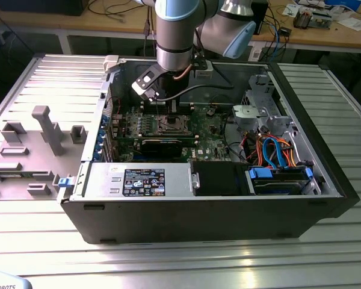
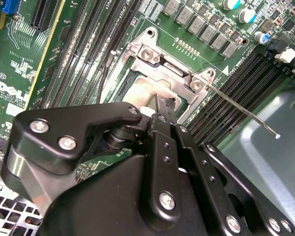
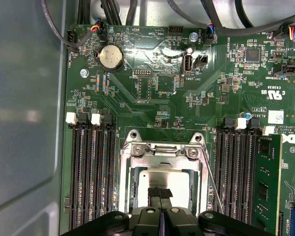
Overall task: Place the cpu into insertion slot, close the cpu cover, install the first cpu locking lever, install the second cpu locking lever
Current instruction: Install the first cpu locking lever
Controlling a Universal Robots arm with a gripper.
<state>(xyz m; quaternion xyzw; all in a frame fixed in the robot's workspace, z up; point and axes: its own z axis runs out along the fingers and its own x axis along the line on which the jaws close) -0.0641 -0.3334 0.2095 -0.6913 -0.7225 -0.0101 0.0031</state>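
Directly above the insertion slot [image 3: 129,191], where the cpu [image 3: 157,178] lies beneath the lowered cpu cover [image 3: 162,158], the gripper [image 3: 161,191] hangs with fingers [image 3: 155,192] pinched together and empty, seemingly to press down.

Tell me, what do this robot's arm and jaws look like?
The arm is a thick silver-grey tube with a rounded pale blue joint cap. A black cable loops off its wrist. The jaws are matte black, built from flat linked plates fastened with round silver screws.
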